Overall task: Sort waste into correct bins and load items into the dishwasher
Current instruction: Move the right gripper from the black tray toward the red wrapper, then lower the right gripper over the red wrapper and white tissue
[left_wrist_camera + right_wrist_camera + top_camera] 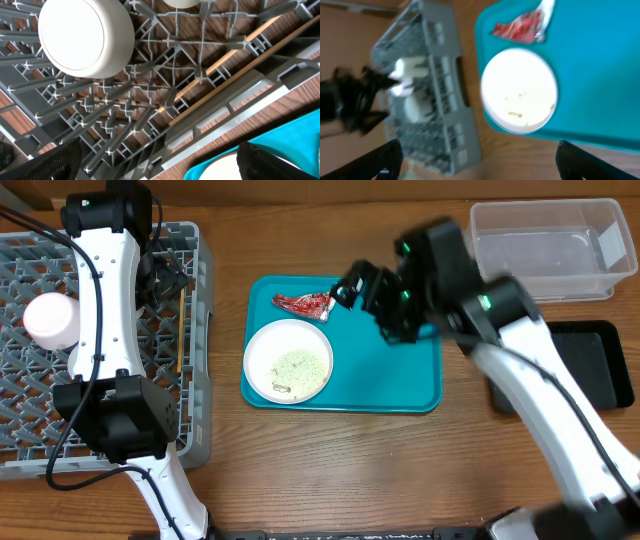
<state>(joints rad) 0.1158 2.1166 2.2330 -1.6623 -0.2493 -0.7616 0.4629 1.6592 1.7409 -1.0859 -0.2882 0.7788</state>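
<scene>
Currently you are working on the waste-sorting step. Your right gripper [342,290] is hovering at the top edge of the teal tray [390,375], jaws spread wide and holding nothing, just beside the white end of the red wrapper [303,304]. That wrapper is lying on the tray, just above the white plate [288,360], which is carrying the pale crumbs [300,367]. Your left gripper [159,149] is hanging over the tray-side wall of the dish rack [197,310], likewise spread and empty. A pale bowl [85,37] and the chopsticks [235,81] are already resting on the lattice below it. By my reading, the next move is calling for you to bring the right jaws down astride the wrapper's crumpled body, clench on it, and carry it across to the bins. The clear tub [545,240] and the black tray [590,365] are both sitting well apart from it at the far right. Which bin is taking the wrapper, you are judging yourself. The plate is probably needing its crumbs tipped out before it is going into the rack.
</scene>
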